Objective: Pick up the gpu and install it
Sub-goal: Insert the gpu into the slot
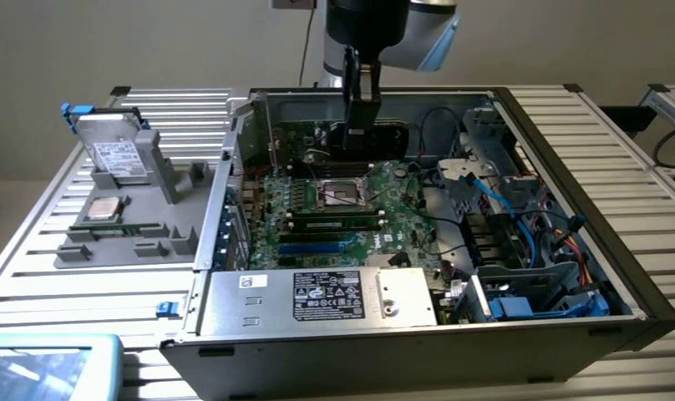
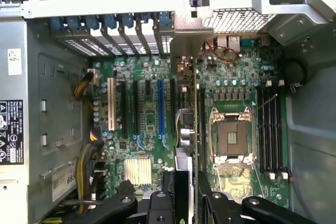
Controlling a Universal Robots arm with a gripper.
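Exterior view: gripper (image 1: 361, 90) clamped on the gpu (image 1: 357, 138), which hangs upright over the board near the CPU socket (image 1: 340, 194). In the wrist view the card sits edge-on between that socket and the blue slot (image 2: 160, 108). Probably light, stiff and fragile, so best held by the board edges, not the contacts.

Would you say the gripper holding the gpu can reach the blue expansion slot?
Probably yes: the gripper holds the gpu above the motherboard, and the blue expansion slot lies bare, with nothing across it.
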